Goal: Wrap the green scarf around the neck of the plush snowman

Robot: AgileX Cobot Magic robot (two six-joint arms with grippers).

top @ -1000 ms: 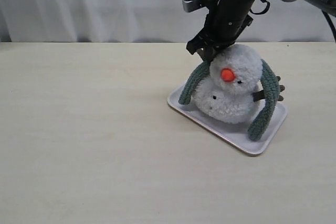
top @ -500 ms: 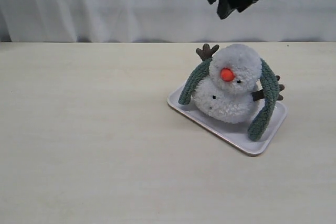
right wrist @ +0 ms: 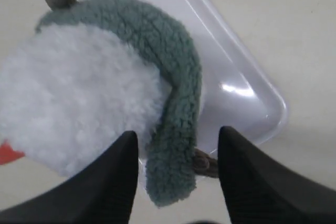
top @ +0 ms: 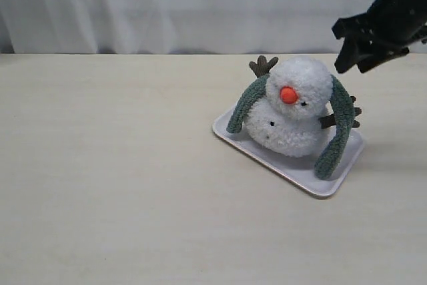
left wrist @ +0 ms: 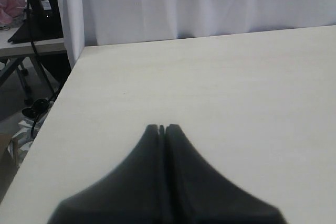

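The plush snowman (top: 292,108) leans on a white tray (top: 293,168); its orange nose faces the front. The green scarf (top: 339,125) runs behind its neck, and both ends hang down its sides, one at the left (top: 243,106) and one at the right. My right gripper (top: 358,61) hangs open in the air, above and right of the snowman, touching nothing. In the right wrist view the scarf's (right wrist: 176,82) hanging end lies below the open gripper (right wrist: 178,136), beside the white snowman (right wrist: 79,93). My left gripper (left wrist: 161,128) is shut and empty over bare table.
The tray (right wrist: 239,85) sits right of centre on a pale wooden table (top: 107,165). A white curtain (top: 133,5) hangs behind. Brown twig arms (top: 264,65) stick out of the snowman. The table's edge (left wrist: 58,98) and a dark stand (left wrist: 37,9) show in the left wrist view.
My right gripper has lifted away from the back of the snowman's head and moved up and to the right. The snowman and scarf have stayed put.
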